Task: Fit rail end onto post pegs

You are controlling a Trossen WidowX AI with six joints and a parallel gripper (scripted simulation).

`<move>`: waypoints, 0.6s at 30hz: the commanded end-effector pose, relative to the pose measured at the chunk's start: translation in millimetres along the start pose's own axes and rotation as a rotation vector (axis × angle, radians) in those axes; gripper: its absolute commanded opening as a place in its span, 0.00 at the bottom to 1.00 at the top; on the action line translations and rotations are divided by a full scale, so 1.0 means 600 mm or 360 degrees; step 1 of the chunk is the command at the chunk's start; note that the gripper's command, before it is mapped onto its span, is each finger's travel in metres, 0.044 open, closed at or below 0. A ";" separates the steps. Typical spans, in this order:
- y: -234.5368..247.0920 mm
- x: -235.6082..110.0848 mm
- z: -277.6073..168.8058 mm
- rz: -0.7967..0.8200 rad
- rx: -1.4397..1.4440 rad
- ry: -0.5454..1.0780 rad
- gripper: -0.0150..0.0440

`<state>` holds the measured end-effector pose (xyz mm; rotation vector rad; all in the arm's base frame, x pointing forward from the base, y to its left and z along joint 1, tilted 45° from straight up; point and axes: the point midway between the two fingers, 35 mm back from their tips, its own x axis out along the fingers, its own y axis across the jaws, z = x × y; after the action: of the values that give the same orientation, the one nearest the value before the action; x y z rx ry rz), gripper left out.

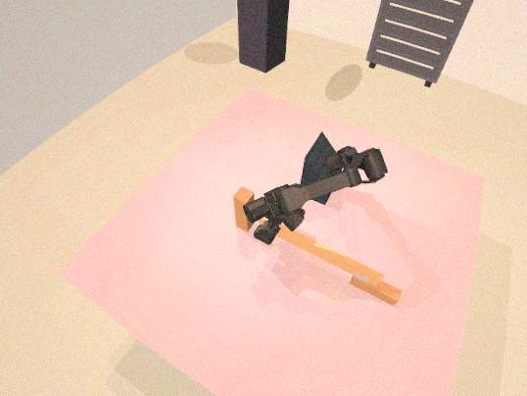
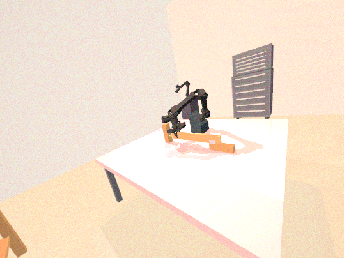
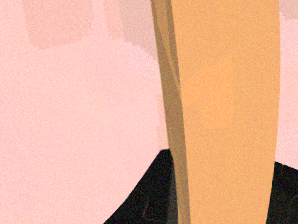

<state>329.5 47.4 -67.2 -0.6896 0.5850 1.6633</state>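
Note:
The long orange-brown rail (image 1: 338, 257) (image 2: 198, 138) (image 3: 230, 100) has its far end at the grey bracket (image 1: 360, 278) (image 2: 212, 142) on the low footboard block (image 1: 387, 293) (image 2: 226, 147). Its near end is raised off the table, close to the post. The rail looks roughly level. The short upright post (image 1: 242, 214) (image 2: 166, 135) stands just beyond the near end. My gripper (image 1: 274, 231) (image 2: 176, 133) (image 3: 191, 155) is shut on the rail near that end, a finger on each side. The pegs, the holes and any gap between rail and post are hidden behind the gripper.
The arm's dark base (image 1: 315, 169) (image 2: 199, 124) stands on the table behind the rail. The arm reaches over from there to the post. A dark pillar (image 1: 263, 34) and a grey slatted cabinet (image 1: 416, 36) (image 2: 252, 86) stand beyond the table.

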 end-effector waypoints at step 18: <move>-0.002 -0.004 -0.001 -0.0022 0.0001 -0.0004 0.25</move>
<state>330.3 45.7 -65.3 -0.6914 0.5788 1.6591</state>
